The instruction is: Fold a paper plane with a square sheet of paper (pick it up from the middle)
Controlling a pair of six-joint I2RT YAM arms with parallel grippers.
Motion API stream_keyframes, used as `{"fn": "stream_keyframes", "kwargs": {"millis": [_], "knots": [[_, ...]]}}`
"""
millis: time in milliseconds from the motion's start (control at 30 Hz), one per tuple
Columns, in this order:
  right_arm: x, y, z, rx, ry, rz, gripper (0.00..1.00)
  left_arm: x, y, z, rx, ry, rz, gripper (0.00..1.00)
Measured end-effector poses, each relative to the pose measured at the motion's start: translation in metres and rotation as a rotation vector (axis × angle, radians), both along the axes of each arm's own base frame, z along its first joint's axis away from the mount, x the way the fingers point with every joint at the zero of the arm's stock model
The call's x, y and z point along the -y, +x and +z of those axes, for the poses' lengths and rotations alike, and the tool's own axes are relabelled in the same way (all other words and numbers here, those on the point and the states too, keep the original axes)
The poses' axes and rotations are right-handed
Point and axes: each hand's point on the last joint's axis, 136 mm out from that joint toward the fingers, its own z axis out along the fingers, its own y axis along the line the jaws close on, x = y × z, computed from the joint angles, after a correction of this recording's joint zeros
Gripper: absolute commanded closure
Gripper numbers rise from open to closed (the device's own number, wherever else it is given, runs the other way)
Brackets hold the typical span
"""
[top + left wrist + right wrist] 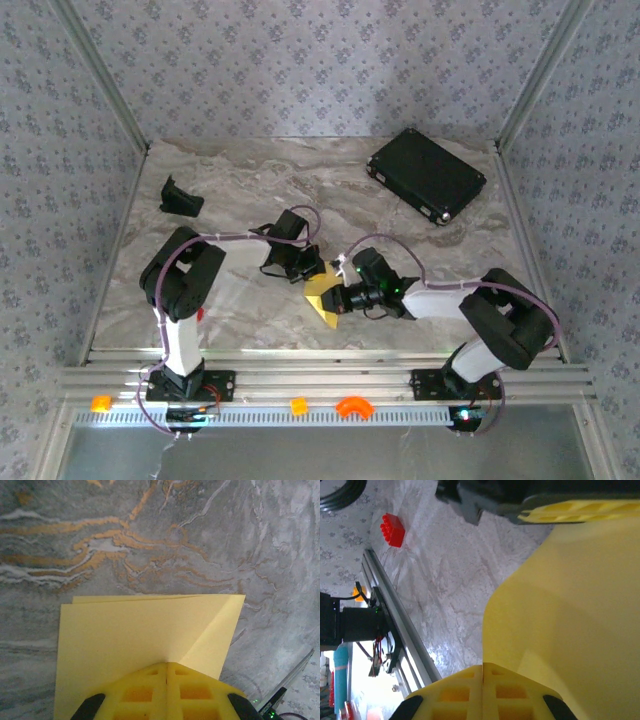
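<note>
The left gripper [166,664] is clenched on the sheet of paper [145,630]. Its two yellow fingers [135,692] meet flat against each other at the sheet's near edge in the left wrist view. There the paper shows two layers, one edge peeking just past the other along the top, with a slanting crease running up toward the right corner.

The right gripper [483,666] is also clamped tight on the same sheet [570,610], its fingers pressed together over an edge. In the right wrist view the left gripper's yellow finger [580,509] sits at the opposite edge of the paper.

From above, the two grippers [312,275] [336,297] face each other closely with the folded yellow paper [322,295] between them. It sits over the middle of the bench [250,180], nearer the front edge than the back. Whether the sheet rests on the bench or hangs just above it, I cannot tell.

A red block [392,529] lies on the bench toward the left arm's base. A black case [427,175] lies by the far right corner, and a small black piece [180,198] sits near the left edge. Three orange pieces [298,405] rest along the metal rail [330,378] at the front edge.
</note>
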Motion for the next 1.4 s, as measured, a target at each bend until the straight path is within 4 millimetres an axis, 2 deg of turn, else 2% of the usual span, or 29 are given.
{"fn": "stream_keyframes", "kwargs": {"millis": [633, 900, 1400], "knots": [[0.028, 0.01, -0.026, -0.058, -0.133, -0.101, 1.0, 0.003, -0.003, 0.0, 0.014, 0.003, -0.023, 0.96], [0.029, 0.017, -0.028, -0.058, -0.159, -0.122, 1.0, 0.004, -0.004, 0.0, 0.015, 0.003, -0.027, 0.96], [0.032, 0.017, -0.034, -0.064, -0.18, -0.129, 1.0, 0.004, -0.004, 0.0, 0.015, 0.003, -0.028, 0.96]]}}
